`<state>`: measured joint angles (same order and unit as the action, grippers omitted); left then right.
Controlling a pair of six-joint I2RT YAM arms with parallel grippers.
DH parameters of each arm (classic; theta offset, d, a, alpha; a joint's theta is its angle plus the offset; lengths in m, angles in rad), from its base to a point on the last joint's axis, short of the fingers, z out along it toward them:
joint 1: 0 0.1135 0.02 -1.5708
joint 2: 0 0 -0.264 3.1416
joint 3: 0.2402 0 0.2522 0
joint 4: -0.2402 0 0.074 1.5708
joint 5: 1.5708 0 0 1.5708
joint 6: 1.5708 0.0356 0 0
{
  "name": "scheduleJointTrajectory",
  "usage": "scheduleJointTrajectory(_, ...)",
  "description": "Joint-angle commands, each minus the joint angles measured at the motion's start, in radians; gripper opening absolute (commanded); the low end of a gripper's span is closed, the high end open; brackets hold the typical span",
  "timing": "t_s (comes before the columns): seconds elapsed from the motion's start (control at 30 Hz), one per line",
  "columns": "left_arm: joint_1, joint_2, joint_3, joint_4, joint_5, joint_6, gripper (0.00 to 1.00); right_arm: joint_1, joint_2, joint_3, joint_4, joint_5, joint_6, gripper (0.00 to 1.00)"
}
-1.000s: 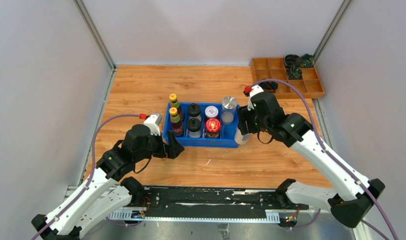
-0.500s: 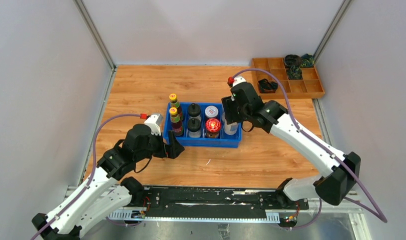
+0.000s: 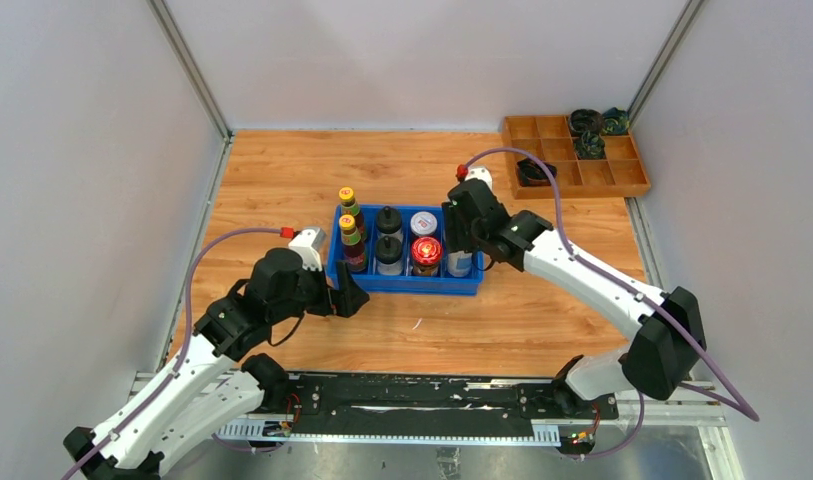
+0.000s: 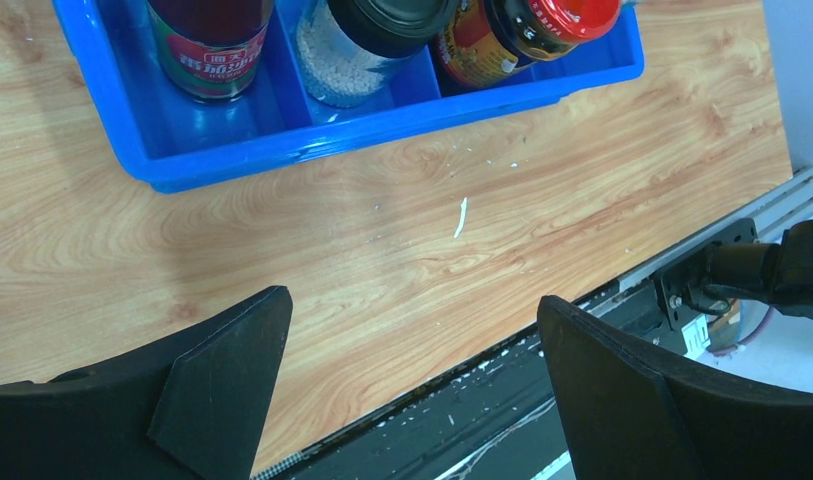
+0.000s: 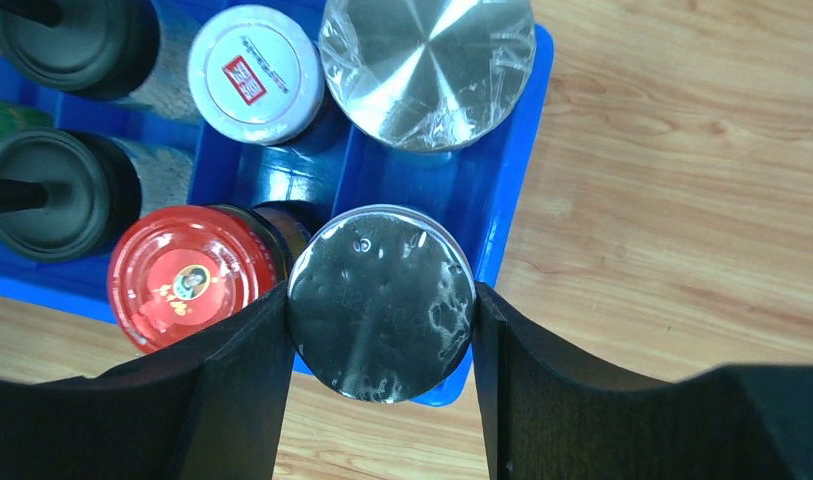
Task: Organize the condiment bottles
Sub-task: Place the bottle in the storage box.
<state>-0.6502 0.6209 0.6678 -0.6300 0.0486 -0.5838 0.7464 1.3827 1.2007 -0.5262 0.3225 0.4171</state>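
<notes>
A: Which one has the right gripper (image 5: 380,312) got?

B: A silver-lidded jar (image 5: 380,300). The two black fingers (image 5: 222,400) are clamped on its sides, one either side of the lid. It hangs at the near right cell of the blue crate (image 5: 527,150), just beside the red-lidded jar (image 5: 187,280). Whether its base is down on the crate floor, I can't tell from here.

A: Tricky thing to hold?

B: I'd guess so. It's rigid, round and smooth-sided, so it could twist or slip between flat pads. I'd take it for glass under a metal lid, so it's fairly heavy for its size and not something to drop. A grip on the body just under the lid, square across the widest part, seems right to me. The lid alone might turn.

A: Tight fit?

B: Very. The second silver-lidded jar (image 5: 427,65) stands straight behind it, and the white-lidded jar (image 5: 254,75) sits diagonal. The black-lidded shakers (image 5: 67,195) and yellow-capped sauce bottles (image 3: 352,245) fill the cells to the left. It wants lowering straight down, without knocking its neighbours.

A: And the left gripper (image 4: 412,345)?

B: It's spread wide and holding nothing, well above the table (image 4: 542,200) by the crate's near left corner.
</notes>
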Motion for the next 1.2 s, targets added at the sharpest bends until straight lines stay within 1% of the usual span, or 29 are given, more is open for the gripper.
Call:
scheduleJointTrajectory(0.0,-0.007,-0.020,0.006,0.004,0.005,0.002,1.00,0.016,0.007,-0.045,0.066,0.007,0.062,0.50)
scheduleJointTrajectory(0.47,-0.007,-0.032,0.002,0.004,0.010,-0.002,1.00,0.017,0.024,-0.113,0.120,0.013,0.100,0.52)
scheduleJointTrajectory(0.57,-0.007,-0.039,0.000,0.001,0.011,-0.002,1.00,0.018,0.027,-0.116,0.120,0.004,0.101,0.55)
scheduleJointTrajectory(0.7,-0.007,-0.045,-0.001,-0.002,0.011,-0.003,1.00,0.022,0.017,-0.118,0.108,0.004,0.103,0.64)
scheduleJointTrajectory(0.8,-0.006,-0.048,-0.004,0.000,0.012,-0.007,1.00,0.024,0.008,-0.118,0.089,0.007,0.096,0.75)
scheduleJointTrajectory(0.87,-0.007,-0.048,-0.004,-0.001,0.013,-0.006,1.00,0.024,-0.001,-0.120,0.080,0.009,0.088,0.87)
scheduleJointTrajectory(0.93,-0.006,-0.049,-0.004,0.000,0.013,-0.006,1.00,0.024,-0.014,-0.122,0.072,0.013,0.080,0.92)
scheduleJointTrajectory(1.03,-0.006,-0.048,-0.002,0.000,0.014,-0.006,1.00,0.024,-0.034,-0.117,0.064,0.025,0.037,0.92)
scheduleJointTrajectory(1.17,-0.007,-0.052,-0.002,-0.004,0.015,-0.004,1.00,0.024,-0.063,-0.094,0.060,0.055,-0.074,0.86)
